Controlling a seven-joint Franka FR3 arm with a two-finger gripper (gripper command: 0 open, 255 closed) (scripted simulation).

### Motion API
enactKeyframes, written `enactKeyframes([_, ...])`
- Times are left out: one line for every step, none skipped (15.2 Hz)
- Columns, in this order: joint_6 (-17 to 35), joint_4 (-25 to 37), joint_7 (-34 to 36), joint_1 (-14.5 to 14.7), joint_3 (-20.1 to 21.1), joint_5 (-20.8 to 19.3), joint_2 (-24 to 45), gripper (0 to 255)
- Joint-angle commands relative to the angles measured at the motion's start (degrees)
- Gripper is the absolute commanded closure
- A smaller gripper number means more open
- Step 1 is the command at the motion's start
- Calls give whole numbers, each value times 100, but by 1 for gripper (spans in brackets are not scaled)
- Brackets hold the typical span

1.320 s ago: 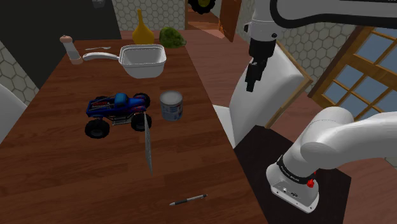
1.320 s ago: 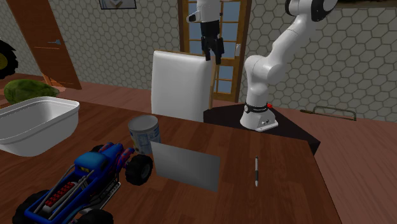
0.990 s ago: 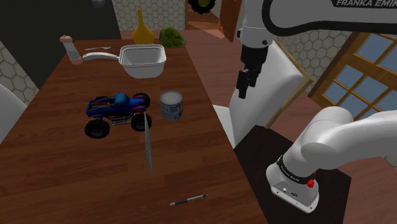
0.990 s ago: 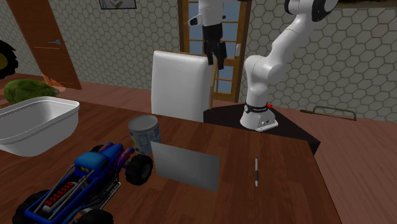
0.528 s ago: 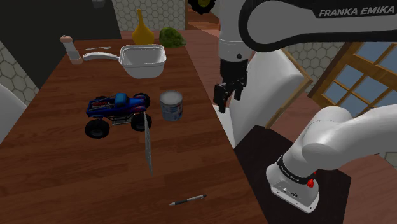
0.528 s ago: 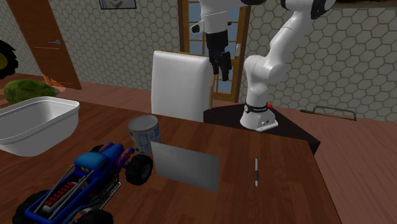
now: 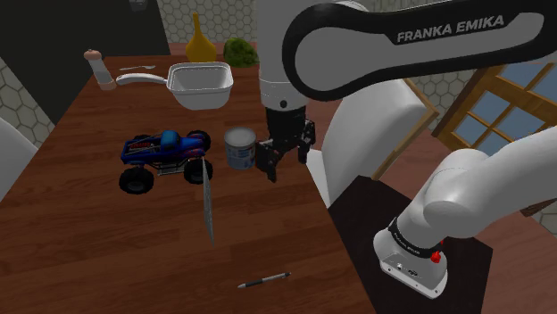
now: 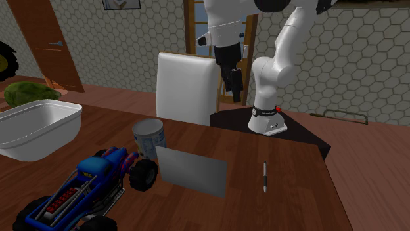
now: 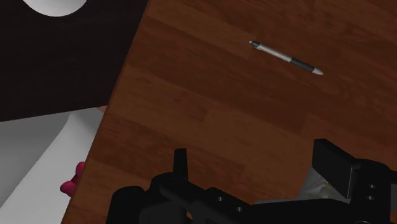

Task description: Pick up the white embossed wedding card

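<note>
**Shoulder view: gripper hanging open by the tin can, card not yet reached**

Your gripper is hovering above the table with its fingers spread and nothing between them. The wrist view is showing them apart over bare wood, the pen lying beyond. The can is standing just beside the gripper, and past it sits the blue toy monster truck. The card, looking plain grey-white, is standing on its edge near one of the truck's wheels, between can and pen. By my judgement you are working the approach step. Next you are needing to get above the card's top edge, set one finger on each side of its thin sheet, then descend.
</note>
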Motion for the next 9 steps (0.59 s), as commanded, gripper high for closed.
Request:
enactKeyframes([192, 259, 446, -40, 273, 11, 425, 0])
enactKeyframes([273, 394, 667, -57, 402, -4, 632, 0])
enactKeyframes([353, 535, 893, -73, 528, -35, 847, 0])
enactKeyframes([431, 684, 1124, -87, 651, -81, 1071, 0])
enactKeyframes([507, 840, 1360, -98, 770, -143, 1305, 0])
enactKeyframes([580, 1003, 1601, -108, 887, -221, 1547, 0])
enactKeyframes([650, 1174, 1848, -110, 996, -317, 1799, 0])
enactKeyframes([714, 1352, 2101, -99, 1093, -431, 2061, 0])
enactKeyframes([771, 1538, 2358, -76, 1177, -560, 2330, 0])
